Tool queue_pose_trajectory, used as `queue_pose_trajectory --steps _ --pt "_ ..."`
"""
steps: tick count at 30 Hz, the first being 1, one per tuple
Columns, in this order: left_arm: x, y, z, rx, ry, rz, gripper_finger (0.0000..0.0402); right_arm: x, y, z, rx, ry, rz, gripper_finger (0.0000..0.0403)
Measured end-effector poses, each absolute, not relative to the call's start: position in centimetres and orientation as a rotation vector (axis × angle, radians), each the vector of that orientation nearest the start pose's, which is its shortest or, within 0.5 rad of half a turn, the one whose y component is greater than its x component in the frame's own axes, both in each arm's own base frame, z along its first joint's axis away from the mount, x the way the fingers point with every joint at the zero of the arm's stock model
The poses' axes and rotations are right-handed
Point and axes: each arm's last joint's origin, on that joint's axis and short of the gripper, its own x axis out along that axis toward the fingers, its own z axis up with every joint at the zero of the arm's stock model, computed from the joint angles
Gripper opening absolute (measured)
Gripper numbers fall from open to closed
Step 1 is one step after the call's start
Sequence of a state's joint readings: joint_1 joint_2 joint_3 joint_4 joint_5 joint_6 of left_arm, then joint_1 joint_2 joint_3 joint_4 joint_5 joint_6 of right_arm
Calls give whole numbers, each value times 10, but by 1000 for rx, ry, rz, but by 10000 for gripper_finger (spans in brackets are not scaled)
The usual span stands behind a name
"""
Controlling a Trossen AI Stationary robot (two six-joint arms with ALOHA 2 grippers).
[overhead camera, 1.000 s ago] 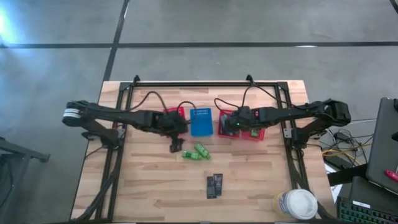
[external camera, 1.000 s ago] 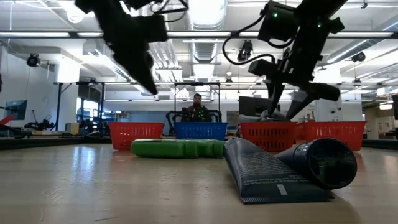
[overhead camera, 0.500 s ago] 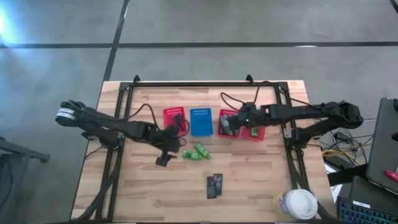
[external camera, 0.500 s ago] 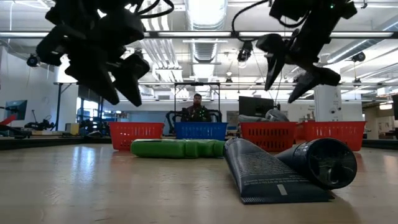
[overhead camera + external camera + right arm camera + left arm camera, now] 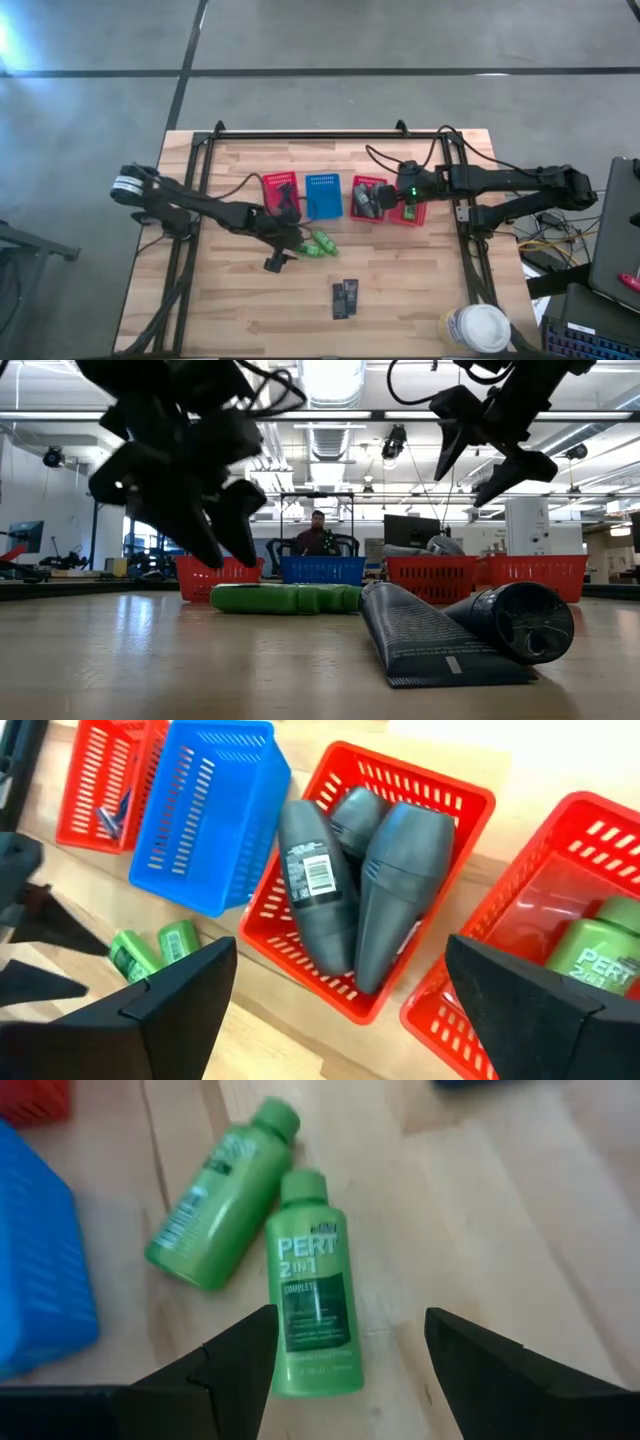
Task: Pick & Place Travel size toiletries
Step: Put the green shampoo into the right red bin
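Two bright green bottles (image 5: 310, 1310) (image 5: 222, 1195) lie on their sides on the wooden table, next to each other. My left gripper (image 5: 350, 1320) stands open just short of the nearer bottle, slanting down at it, and touches nothing. My right gripper (image 5: 340, 948) hangs open above a red basket (image 5: 470, 795) that holds three grey tubes (image 5: 400, 880). Another green bottle (image 5: 590, 955) lies in the red basket beside it. Two dark tubes (image 5: 345, 298) lie nearer the table's front edge.
A blue basket (image 5: 322, 195) and another red basket (image 5: 280, 188) stand in the same row across the table's middle. A white-lidded cup (image 5: 480, 328) sits at the near right corner. A person sits in the room far behind the table (image 5: 318, 538).
My right gripper has opened and risen from the red basket with the grey tubes. My left gripper has come from the far-left red basket toward the table's near edge, sunk toward the green bottles and rolled at the wrist, staying open.
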State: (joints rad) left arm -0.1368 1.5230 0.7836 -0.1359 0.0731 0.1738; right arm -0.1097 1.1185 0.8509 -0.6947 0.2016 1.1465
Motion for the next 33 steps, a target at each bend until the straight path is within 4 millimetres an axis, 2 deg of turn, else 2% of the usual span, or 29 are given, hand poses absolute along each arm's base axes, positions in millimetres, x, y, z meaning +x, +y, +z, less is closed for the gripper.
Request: queue_pose_trajectory --steps 5,12,20,29,33 --pt "299 -39 154 189 924 -250 257 211 -25 253 992 709 -795 350" --pt "304 -25 146 104 963 -194 257 211 -19 253 980 726 -773 334" --pt "304 -28 144 76 963 -305 252 211 -19 253 980 726 -773 322" --pt "307 -28 141 98 962 -329 198 212 -19 253 988 730 -765 308" --pt "305 -28 146 82 953 -318 170 215 -16 255 1044 757 -654 300"
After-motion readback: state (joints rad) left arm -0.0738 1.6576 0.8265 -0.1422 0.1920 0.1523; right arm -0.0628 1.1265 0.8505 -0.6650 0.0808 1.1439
